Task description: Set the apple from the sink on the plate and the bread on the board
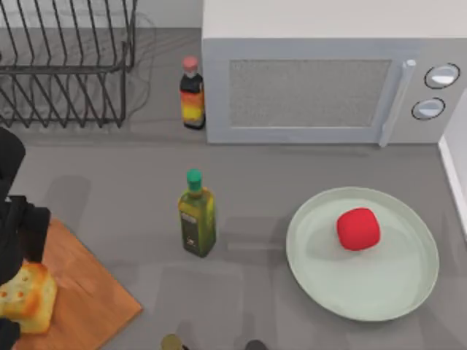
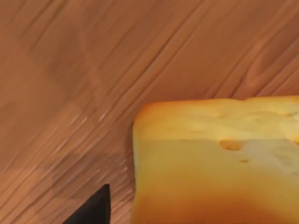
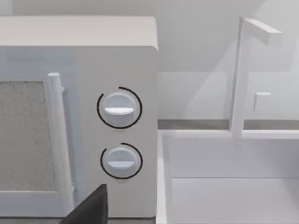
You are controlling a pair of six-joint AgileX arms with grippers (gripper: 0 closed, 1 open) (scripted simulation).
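Two task items already sit on their targets, as you can check in the top view. The apple (image 1: 358, 228) lies on the plate (image 1: 321, 270) at the lower right of the frame, a little behind the plate's middle. The bread (image 1: 28, 297) rests on the board (image 1: 84, 292) at the lower left, near the frame's left edge.

Your left arm comes in along that left edge, its dark bulk above the bread, and the left end effector (image 1: 14, 281) is at the bread. You can tell from the left wrist view that its fingers are apart, not clamped on the bread. The left wrist view gives you what the overhead camera cannot: the bread (image 2: 217, 161) close up, its pale crust with small holes, lying on the grain of the board (image 2: 93, 70), with one dark fingertip (image 2: 93, 210) beside it at the lower left of that frame.

The right wrist view looks across at the microwave (image 3: 117, 60), its two dials (image 3: 119, 108) and door handle, and beside it the white sink (image 3: 224, 191) with its faucet (image 3: 243, 79). From above you also see the microwave (image 1: 321, 87) at the upper right, a dish rack (image 1: 66, 65) at the upper left, a dark sauce bottle (image 1: 193, 95) beside the microwave, and an oil bottle (image 1: 197, 219) standing on the grey surface (image 1: 241, 175) between board and plate.
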